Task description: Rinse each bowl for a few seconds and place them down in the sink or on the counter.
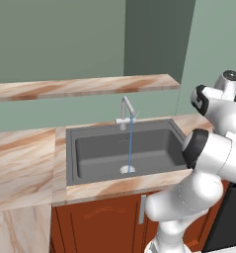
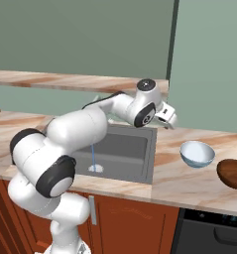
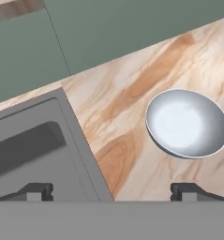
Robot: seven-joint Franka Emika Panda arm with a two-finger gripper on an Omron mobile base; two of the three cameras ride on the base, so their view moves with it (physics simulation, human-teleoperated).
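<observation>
Hand view: fingertips sit wide apart at the bottom edge w/ nothing between them, so the gripper is open and empty. Bowl sits upright on the counter, just right of the sink rim, not touching it. Right base view has the gripper above the counter between sink and bowl, prob. staged for a reach to the rim. Water stream runs from the faucet to the drain, so tap is ready for rinsing. Brown rounded obj lies beside the bowl, could crowd the approach from that side.
</observation>
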